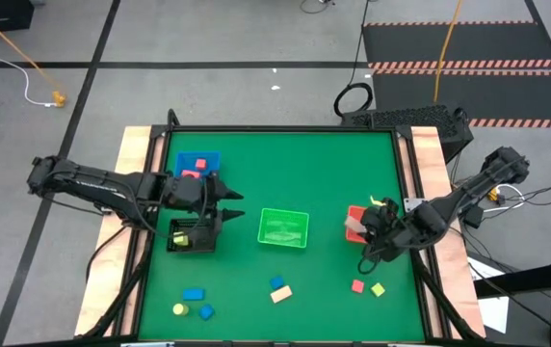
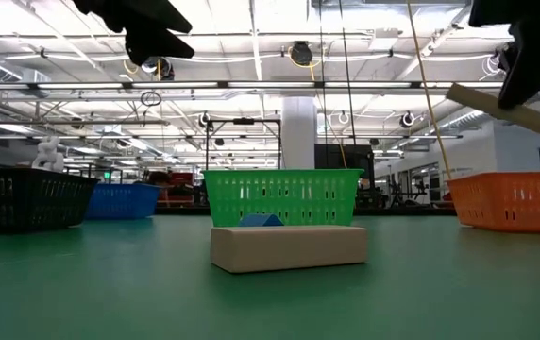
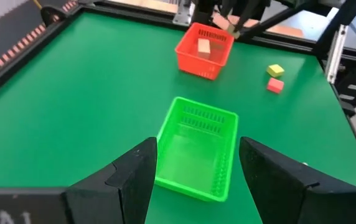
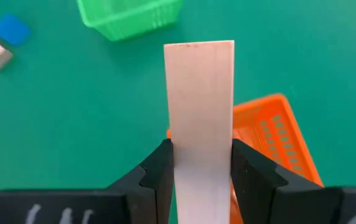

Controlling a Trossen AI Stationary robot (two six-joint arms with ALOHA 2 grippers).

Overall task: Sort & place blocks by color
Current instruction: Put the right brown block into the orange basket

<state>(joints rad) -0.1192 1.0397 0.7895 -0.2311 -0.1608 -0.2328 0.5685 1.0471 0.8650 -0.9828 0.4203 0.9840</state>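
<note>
- The left gripper (image 1: 229,201) hangs with fingers spread and empty, over open table between the left bins and the green bin.
- The right gripper (image 4: 200,167) pinches a tan wood bar (image 4: 200,118) above the red bin (image 3: 204,50) on the right.

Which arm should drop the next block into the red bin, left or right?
Right. Its tool is already shut on a tan bar just above the red bin. The left tool is open and empty, by the black bin across the table.
</note>
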